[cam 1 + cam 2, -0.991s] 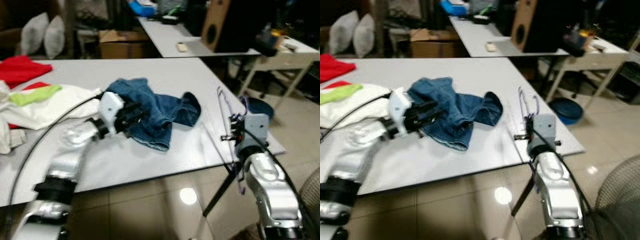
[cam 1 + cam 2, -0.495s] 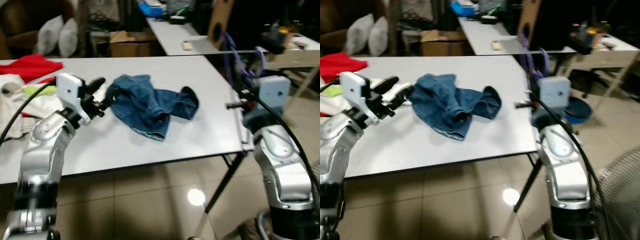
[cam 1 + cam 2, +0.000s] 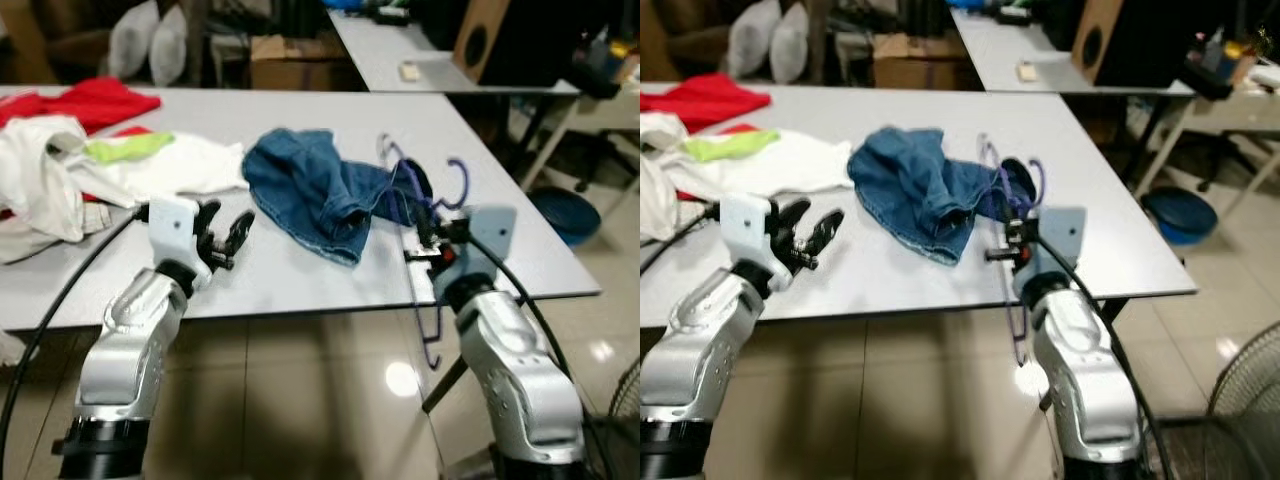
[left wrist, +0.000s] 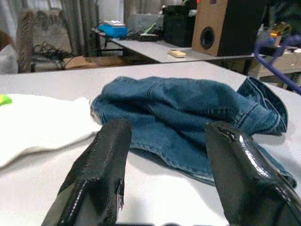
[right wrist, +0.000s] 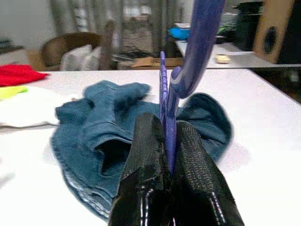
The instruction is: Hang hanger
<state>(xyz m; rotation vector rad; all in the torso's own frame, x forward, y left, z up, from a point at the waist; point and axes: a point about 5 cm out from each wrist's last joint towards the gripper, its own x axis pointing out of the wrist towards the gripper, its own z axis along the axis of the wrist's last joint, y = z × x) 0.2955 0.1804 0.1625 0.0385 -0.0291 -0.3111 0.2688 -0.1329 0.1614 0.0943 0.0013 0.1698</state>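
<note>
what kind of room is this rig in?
Looks like a workshop or lab rather than a lived-in room: long white tables, a wooden speaker and clutter on the far one, cardboard boxes, and clothes such as a denim garment laid out.

top edge crops the purple plastic hanger's hook [image 5: 203,42]; crumpled blue denim garment [image 5: 103,136] partly hidden behind black fingers [image 5: 146,179].

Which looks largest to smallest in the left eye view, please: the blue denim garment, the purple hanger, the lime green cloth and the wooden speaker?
1. Blue denim garment.
2. Purple hanger, long but thin.
3. Wooden speaker, though it stands farther back and is cut off.
4. Lime green cloth.
</note>
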